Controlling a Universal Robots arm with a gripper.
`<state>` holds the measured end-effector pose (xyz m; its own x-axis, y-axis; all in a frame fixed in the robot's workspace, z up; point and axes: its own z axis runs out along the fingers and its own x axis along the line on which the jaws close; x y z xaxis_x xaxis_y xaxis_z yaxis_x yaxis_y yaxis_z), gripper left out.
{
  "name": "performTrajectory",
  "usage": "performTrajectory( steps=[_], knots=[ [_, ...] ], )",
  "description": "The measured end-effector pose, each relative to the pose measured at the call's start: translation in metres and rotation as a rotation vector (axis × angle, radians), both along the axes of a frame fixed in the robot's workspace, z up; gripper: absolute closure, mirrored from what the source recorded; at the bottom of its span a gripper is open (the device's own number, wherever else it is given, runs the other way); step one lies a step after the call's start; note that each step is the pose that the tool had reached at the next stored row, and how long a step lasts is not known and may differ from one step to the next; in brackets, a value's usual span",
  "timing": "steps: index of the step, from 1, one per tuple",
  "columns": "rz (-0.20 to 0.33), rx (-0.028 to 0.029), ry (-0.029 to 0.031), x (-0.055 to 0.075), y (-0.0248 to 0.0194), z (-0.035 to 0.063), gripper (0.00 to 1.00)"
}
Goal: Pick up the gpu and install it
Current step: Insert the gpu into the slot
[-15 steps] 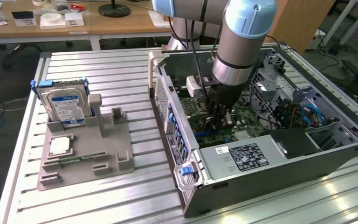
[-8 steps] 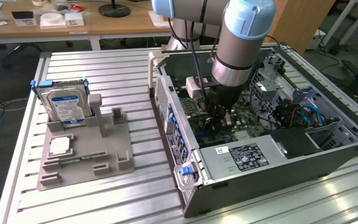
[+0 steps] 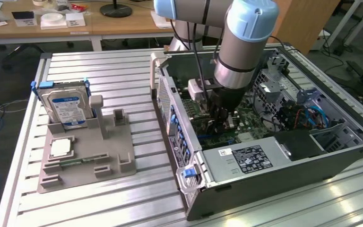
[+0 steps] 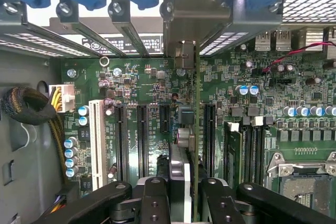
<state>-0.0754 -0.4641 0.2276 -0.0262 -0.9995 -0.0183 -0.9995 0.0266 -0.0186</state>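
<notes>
Open case [image 3: 332, 156] top gives entry; power supply [image 3: 245, 161] and cables [image 3: 301, 116] probably crowd it.

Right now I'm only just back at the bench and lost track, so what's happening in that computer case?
The robot arm's pincer is down inside the open computer case, shut on the gpu, which it holds edge-on over the motherboard's expansion slots. The card's bracket sits up at the rear slot openings. The hard drive stands outside in the grey holder.
</notes>
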Motion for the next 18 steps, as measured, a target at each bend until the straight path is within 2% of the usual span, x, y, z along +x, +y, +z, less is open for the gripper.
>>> performTrajectory(
  steps=[18],
  knots=[
    [0.000, -0.0001, 0.0000, 0.0009, 0.0001, -0.0014, 0.72]
  ],
)
